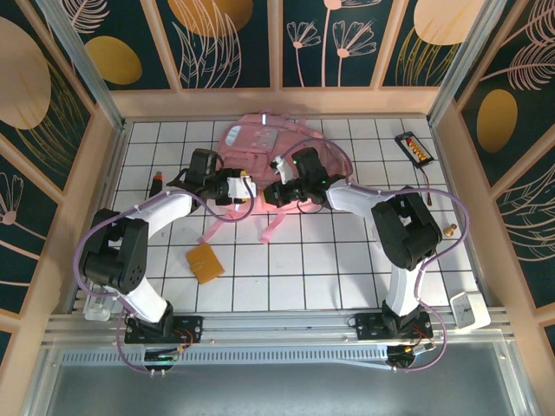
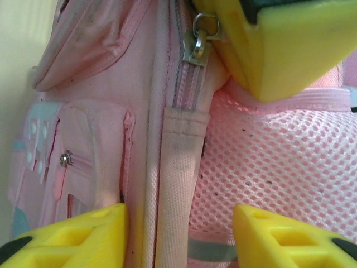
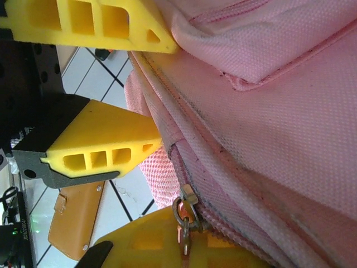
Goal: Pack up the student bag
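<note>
**Task item: 1.** The student bag [image 1: 251,139], pink fabric, lies at the far middle of the white gridded table [image 1: 347,260]. Two pink straps [image 1: 217,230] trail from it toward the arms.
- Zip pulls counted: 2. The main zipper pull [image 2: 198,42] is metal and sits at the end of a grey zip. A smaller pull [image 2: 66,159] is on a front pocket.
- Mesh side pocket [image 2: 279,167]: 1.
- Upright webbing strip [image 2: 181,178]: 1, just beside the mesh.

**Tools: 2.**
- The left gripper [image 1: 245,188] has its jaws about half apart. They close on a fold of the bag's side, taking in the webbing strip and the edge of the mesh. In the right wrist view both yellow fingers [image 3: 100,151] touch the fabric.
- The right gripper [image 1: 273,189] has its jaws together, pinching the main zipper pull [image 3: 186,215]. It is very near the left gripper, over the bag's near edge.

**Other items on the table: 5.**
- Tan flat case [image 1: 205,263]: 1, near left of centre, right by the end of the bag's left strap.
- Small dark and red item [image 1: 157,180]: 1, at the left.
- Black tray with orange contents [image 1: 414,147]: 1, far right.
- Small brass-coloured piece [image 1: 451,230]: 1, at the right edge. It is too small to identify.
- White object [image 1: 468,309]: 1, near right corner.

**Obstruction.** Both grippers and their forearms cover the bag's near half in the top view. The zip line is readable in the wrist views.
</note>
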You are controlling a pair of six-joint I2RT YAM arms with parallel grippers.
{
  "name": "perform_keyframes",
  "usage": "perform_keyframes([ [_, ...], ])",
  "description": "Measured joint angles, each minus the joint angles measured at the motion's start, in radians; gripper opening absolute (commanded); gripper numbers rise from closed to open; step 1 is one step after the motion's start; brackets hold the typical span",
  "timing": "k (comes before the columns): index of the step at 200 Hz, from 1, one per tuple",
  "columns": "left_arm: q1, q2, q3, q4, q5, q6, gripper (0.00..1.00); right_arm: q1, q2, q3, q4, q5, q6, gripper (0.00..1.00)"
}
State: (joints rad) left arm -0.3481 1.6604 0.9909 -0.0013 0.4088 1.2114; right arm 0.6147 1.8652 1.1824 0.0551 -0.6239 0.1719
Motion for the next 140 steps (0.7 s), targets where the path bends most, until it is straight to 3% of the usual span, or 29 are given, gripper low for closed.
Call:
perform_keyframes([
  [10,-0.002,0.005,0.001,0.005,-0.007,-0.003,0.20,0.000,0.000,0.000,-0.003,-0.001,-0.008,0.00],
  [15,-0.002,0.008,0.004,0.006,-0.010,-0.001,0.07,0.000,0.000,0.000,-0.006,-0.002,-0.011,0.00],
  [18,-0.002,0.009,0.006,0.005,-0.010,0.001,0.00,0.000,0.000,0.000,-0.008,-0.002,-0.012,0.07],
  [28,-0.002,0.017,0.019,0.000,-0.014,0.000,0.00,0.000,0.000,-0.001,-0.008,-0.002,-0.013,0.30],
  [51,-0.002,0.029,0.051,-0.035,-0.016,-0.028,0.00,0.014,-0.030,-0.043,0.047,-0.004,-0.027,0.52],
  [88,-0.002,0.029,0.109,-0.134,0.014,-0.095,0.00,0.053,-0.191,-0.161,0.060,0.197,0.002,0.52],
  [140,0.001,0.029,0.216,-0.327,0.081,-0.182,0.00,0.174,-0.209,0.042,-0.198,0.610,0.346,0.41],
])
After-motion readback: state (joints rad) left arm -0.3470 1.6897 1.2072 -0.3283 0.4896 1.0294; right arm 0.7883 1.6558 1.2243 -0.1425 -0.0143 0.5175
